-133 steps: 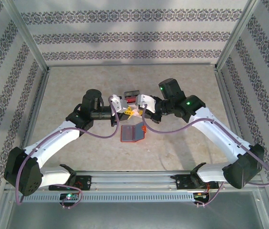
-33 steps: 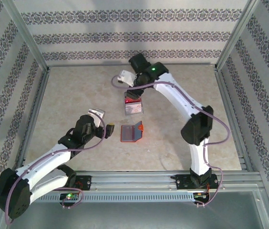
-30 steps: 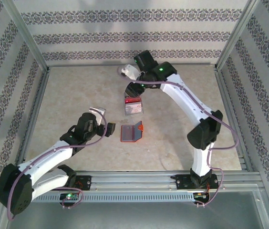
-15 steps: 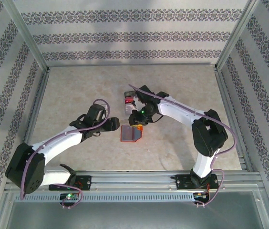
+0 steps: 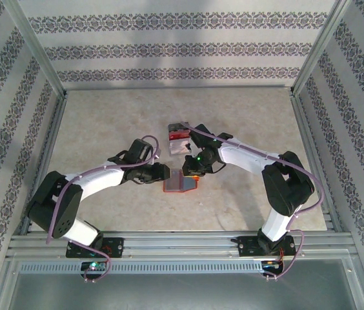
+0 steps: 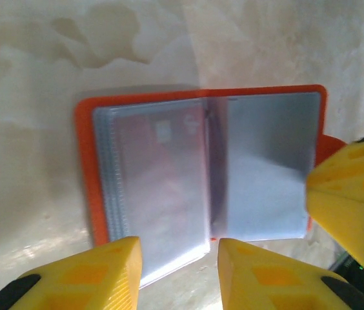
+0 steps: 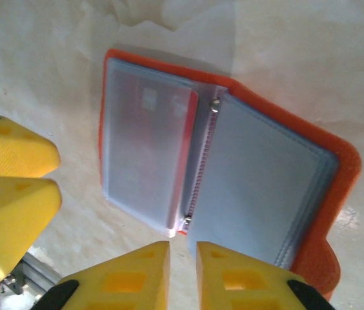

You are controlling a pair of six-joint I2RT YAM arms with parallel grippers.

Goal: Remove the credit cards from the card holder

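The orange card holder (image 5: 179, 181) lies open and flat on the table, grey-blue clear sleeves facing up. A reddish credit card (image 6: 162, 174) shows through the left sleeve; the right wrist view shows the same card (image 7: 148, 139). My left gripper (image 5: 163, 173) sits at the holder's left edge, low over the table. Its jaws (image 6: 179, 261) are partly open with nothing between them, just short of the sleeve's near edge. My right gripper (image 5: 192, 169) hovers at the holder's upper right corner. Its jaws (image 7: 183, 268) stand a narrow slit apart, empty, pointing at the spine.
A clear tray (image 5: 179, 139) with red and pale contents stands just behind the holder, close to the right arm's wrist. Metal frame rails and patterned walls enclose the table (image 5: 104, 123). The two grippers face each other, a holder's width apart.
The right arm swung down from the far side beyond the tray to the holder. The left arm slid right to the holder's edge. Both pairs of jaws have widened.
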